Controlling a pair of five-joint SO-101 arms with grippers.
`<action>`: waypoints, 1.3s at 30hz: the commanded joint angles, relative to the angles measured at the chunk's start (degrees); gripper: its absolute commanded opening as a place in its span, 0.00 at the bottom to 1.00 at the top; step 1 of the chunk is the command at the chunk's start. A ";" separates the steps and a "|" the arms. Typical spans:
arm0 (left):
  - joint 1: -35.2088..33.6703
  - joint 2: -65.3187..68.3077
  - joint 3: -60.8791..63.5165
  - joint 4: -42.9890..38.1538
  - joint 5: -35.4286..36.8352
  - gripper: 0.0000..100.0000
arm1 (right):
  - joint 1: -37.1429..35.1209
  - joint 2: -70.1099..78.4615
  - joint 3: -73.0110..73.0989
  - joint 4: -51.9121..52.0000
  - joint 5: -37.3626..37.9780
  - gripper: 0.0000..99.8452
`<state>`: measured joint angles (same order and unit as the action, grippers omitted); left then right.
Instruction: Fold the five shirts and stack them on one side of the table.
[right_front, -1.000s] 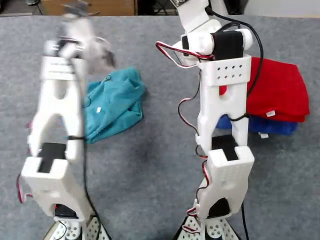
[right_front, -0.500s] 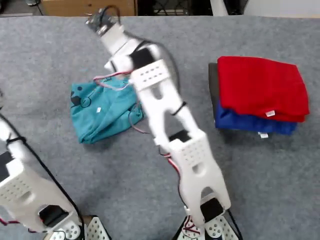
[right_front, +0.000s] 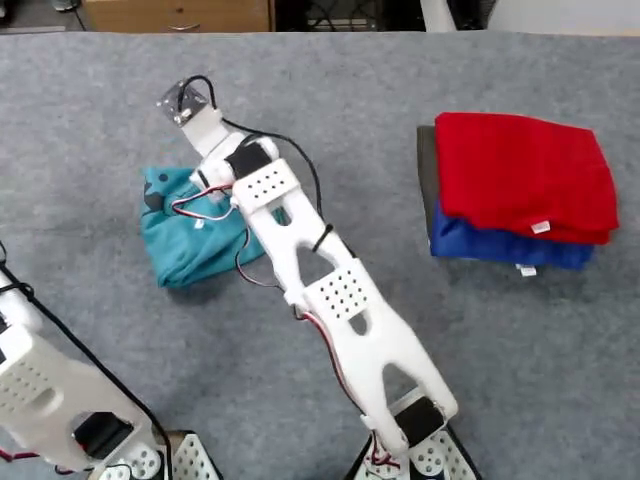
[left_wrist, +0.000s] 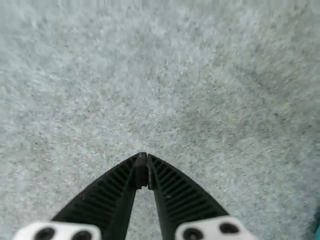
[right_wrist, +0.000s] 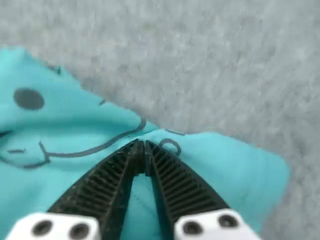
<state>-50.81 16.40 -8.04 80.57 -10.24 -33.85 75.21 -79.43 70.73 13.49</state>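
Note:
A teal shirt (right_front: 185, 240) with a dark line drawing lies crumpled at the table's left of centre. My right arm stretches diagonally across the table to it, and my right gripper (right_front: 207, 180) hangs over the shirt's far edge. In the right wrist view that gripper (right_wrist: 140, 146) is shut, its tips just above the teal cloth (right_wrist: 70, 125) near its border with the carpet. A folded red shirt (right_front: 525, 175) lies on a folded blue shirt (right_front: 500, 250) at the right. My left gripper (left_wrist: 142, 162) is shut over bare grey carpet.
My left arm (right_front: 50, 390) is drawn back at the near left corner. A dark folded edge (right_front: 425, 170) shows at the left side of the red and blue stack. Grey carpet (right_front: 480, 380) covers the table. Wooden furniture (right_front: 180, 12) stands beyond the far edge.
My right arm has swung from the table's centre leftward onto the teal shirt. My left arm has pulled back from the shirt to the near left corner.

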 joint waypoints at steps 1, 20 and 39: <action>-0.75 -0.97 0.04 -0.70 -0.35 0.03 | 2.73 -0.66 -8.13 11.08 0.00 0.02; -2.86 -0.97 -0.40 -0.70 -0.70 0.03 | 8.70 -22.73 9.98 30.68 3.43 0.02; 11.74 -1.05 -2.68 0.00 -3.25 0.03 | 5.98 -49.19 42.59 12.13 3.34 0.02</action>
<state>-40.18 16.40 -7.78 80.40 -13.58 -25.67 26.77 -32.22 91.30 16.84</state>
